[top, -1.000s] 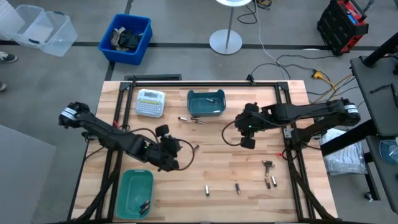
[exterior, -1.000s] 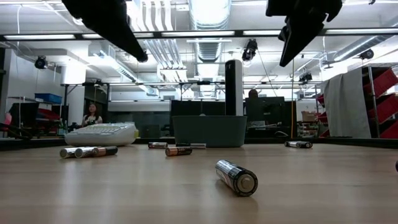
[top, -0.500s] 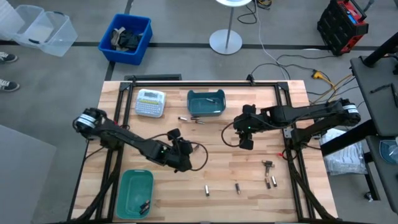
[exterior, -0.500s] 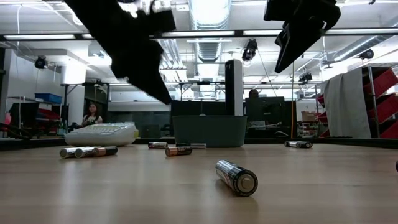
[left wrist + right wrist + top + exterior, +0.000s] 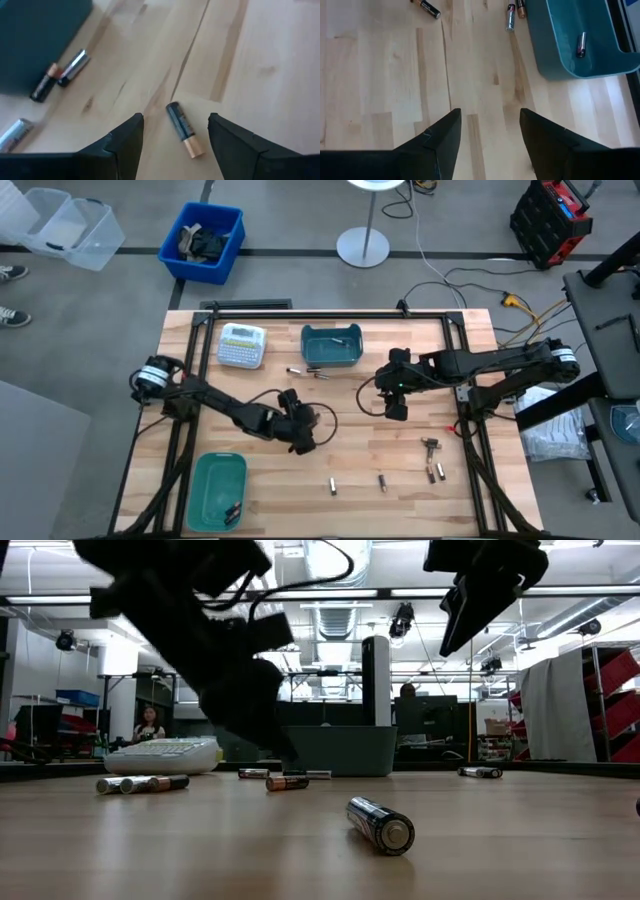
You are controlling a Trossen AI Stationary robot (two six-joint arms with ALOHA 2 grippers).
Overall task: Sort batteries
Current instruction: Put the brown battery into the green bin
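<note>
I am hovering my left gripper (image 5: 175, 132), fingers apart, over a lone battery (image 5: 183, 129); next I need to lower and close on it, while my right gripper (image 5: 490, 132), fingers also apart, is waiting near the dark teal bin (image 5: 600, 70).

You see a table (image 5: 350, 450) of pale, smooth wood planks with visible grain. The batteries (image 5: 182, 129) have glossy dark wraps and coppery or silvery metallic ends. The teal bin (image 5: 560, 55) looks like smooth, slightly shiny plastic. The left gripper's fingers (image 5: 127, 145) look matt black plastic.
</note>
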